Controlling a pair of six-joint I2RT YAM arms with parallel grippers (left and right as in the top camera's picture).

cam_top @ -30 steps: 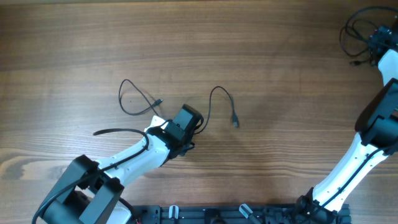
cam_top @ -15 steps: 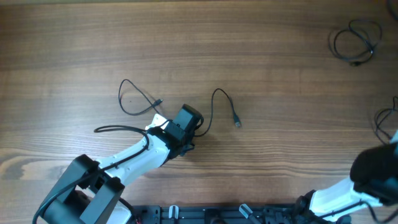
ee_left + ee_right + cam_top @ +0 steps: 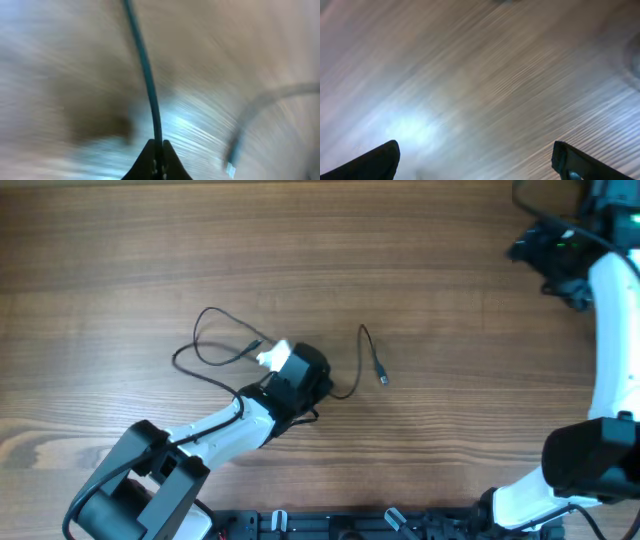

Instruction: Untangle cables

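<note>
Left wrist: thin dark cable runs straight over wood-grain table.

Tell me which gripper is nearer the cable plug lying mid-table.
Left. The left gripper sits just left of the plug, shut on a thin cable; the right gripper hangs open far off at the table's back right corner.

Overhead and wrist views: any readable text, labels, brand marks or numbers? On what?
None readable in any view.
Overhead: no legible marks on the table or the cables.
Wrist views: blurred; they show only the cable pinched in the left gripper, a cable plug beside it and bare wood under the open right gripper.
</note>
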